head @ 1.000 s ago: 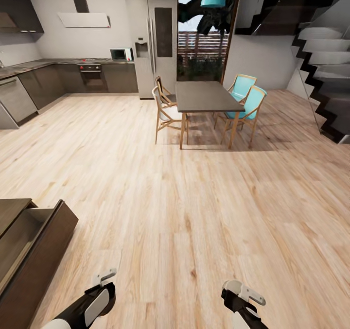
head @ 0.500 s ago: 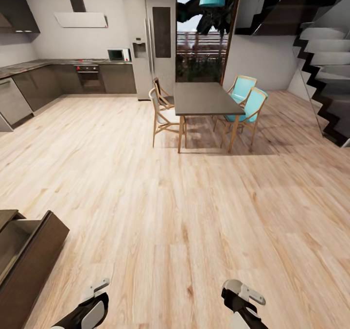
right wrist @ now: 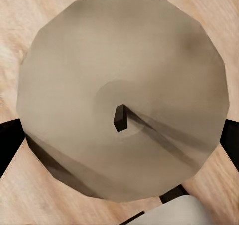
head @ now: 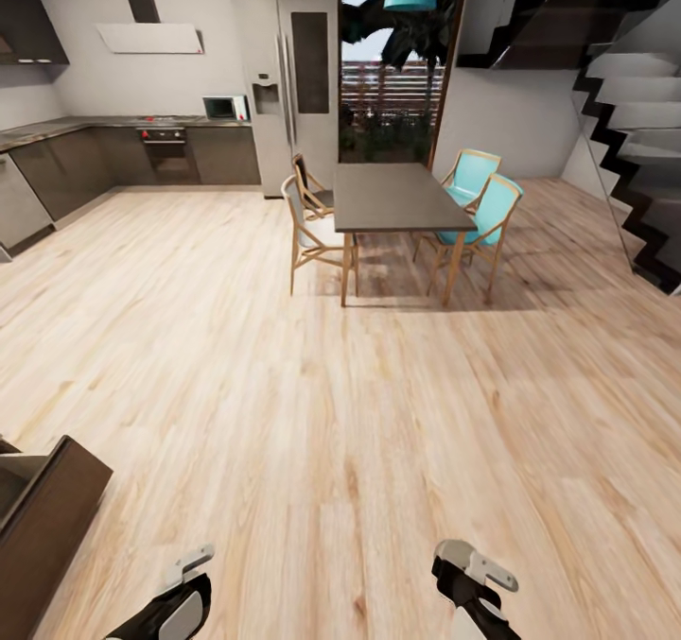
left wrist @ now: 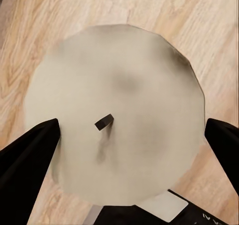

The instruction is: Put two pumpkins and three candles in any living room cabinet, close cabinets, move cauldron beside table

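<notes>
- Your left gripper [left wrist: 132,126] is clamped on a pale round candle [left wrist: 124,75], seen from above with its dark wick up; one black finger [left wrist: 30,160] bears on each side of it.
- Your right gripper [right wrist: 119,130] is likewise closed on a second candle [right wrist: 124,50], with a finger at each side.
- Light wood-plank floor [head: 359,413] lies under both candles and runs bare through the room.
- Your left arm [head: 175,607] and right arm [head: 468,583] sit at the near edge.
- The cabinet [head: 52,517] stands near left, just beside your left arm, its dark front panel standing open.
- Farther off, centre: a grey dining table [head: 392,196] with wooden chairs [head: 307,233] around it.
- Far left: kitchen counters [head: 113,153] and a tall fridge [head: 284,73]. Far right: a staircase [head: 634,129].
</notes>
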